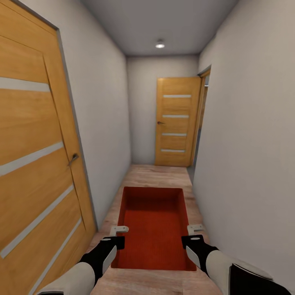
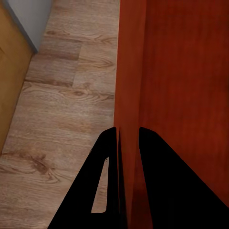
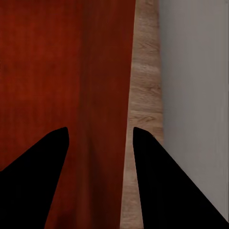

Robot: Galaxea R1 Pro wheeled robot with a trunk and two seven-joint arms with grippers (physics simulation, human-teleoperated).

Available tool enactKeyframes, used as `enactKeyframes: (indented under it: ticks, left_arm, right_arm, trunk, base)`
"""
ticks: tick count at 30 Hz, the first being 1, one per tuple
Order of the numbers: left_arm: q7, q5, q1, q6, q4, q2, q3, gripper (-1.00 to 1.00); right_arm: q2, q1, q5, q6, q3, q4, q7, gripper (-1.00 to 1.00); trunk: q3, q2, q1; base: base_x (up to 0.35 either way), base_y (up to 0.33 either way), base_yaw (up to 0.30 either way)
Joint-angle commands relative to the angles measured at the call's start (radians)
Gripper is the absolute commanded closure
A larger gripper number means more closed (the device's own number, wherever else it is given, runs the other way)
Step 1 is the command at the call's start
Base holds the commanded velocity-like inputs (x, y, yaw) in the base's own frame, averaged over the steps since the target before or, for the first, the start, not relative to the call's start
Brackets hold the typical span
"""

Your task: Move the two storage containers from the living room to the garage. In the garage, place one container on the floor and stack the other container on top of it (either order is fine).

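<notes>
Carrying the storage container [image 1: 153,229] lengthwise down the hallway, left tool [image 1: 118,230] pinches its left wall, right tool [image 1: 195,228] straddles its right wall, spread.

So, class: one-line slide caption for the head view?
Both pincers, left and right, carry an orange-red storage container down a narrow hallway.

left gripper [image 2: 128,138] | fingers astride storage container [image 2: 181,71] wall, pinching it | wood plank floor [image 2: 67,109] beneath
</notes>
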Motion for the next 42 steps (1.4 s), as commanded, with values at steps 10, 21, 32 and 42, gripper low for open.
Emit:
enactKeyframes:
  ticks: [10, 21, 32, 42]
  left_arm:
    - [0.001, 0.000, 0.001, 0.005, 0.014, 0.009, -0.005, 1.00]
    - [0.001, -0.001, 0.001, 0.005, 0.013, 0.009, -0.005, 1.00]
    - [0.001, -0.001, 0.001, 0.005, 0.012, 0.009, -0.005, 1.00]
    - [0.001, -0.001, 0.001, 0.005, 0.012, 0.009, -0.005, 1.00]
  right_arm:
    - [-0.005, -0.001, 0.007, -0.013, -0.025, 0.000, -0.002, 1.00]
    - [-0.005, -0.001, 0.007, -0.013, -0.025, 0.000, -0.002, 1.00]
    - [-0.005, -0.001, 0.007, -0.013, -0.025, 0.000, -0.002, 1.00]
    - [-0.005, -0.001, 0.007, -0.013, -0.025, 0.000, -0.002, 1.00]
  trunk:
    - [0.000, -0.001, 0.001]
    - [0.000, -0.001, 0.001]
    - [0.000, -0.001, 0.001]
    - [0.000, -0.001, 0.001]
  base:
    - [0.323, 0.000, 0.000]
    - [0.323, 0.000, -0.001]
    - [0.323, 0.000, -0.181]
    - [0.323, 0.000, -0.078]
